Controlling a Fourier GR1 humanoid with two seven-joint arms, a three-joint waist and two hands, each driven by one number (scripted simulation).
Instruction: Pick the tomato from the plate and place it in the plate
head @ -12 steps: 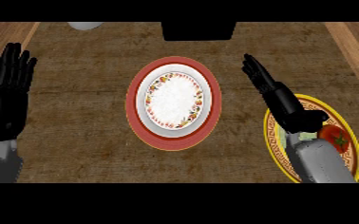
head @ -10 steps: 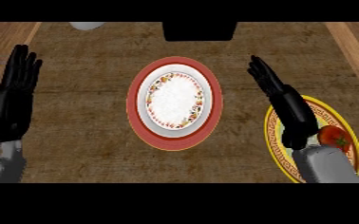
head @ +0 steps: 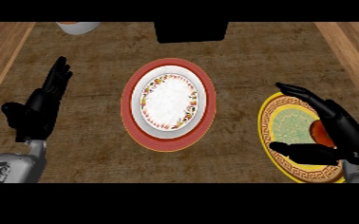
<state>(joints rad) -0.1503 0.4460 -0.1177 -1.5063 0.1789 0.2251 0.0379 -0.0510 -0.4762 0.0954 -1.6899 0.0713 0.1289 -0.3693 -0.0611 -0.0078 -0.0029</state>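
Tomato (head: 319, 131) between right-hand fingers (head: 313, 99) and thumb (head: 301, 152) (on yellow plate (head: 266, 123))

items on view, by count. plates: two, a red-rimmed plate (head: 133, 118) at centre and a yellow-rimmed plate (head: 261, 128) at right. tomato (head: 320, 131): one, on the yellow-rimmed plate. hands: two, the left hand (head: 38, 110) and the right hand (head: 336, 119). white bowl (head: 77, 27): one, cut by the far edge. black block (head: 191, 31): one. counter (head: 98, 57): one, brown.
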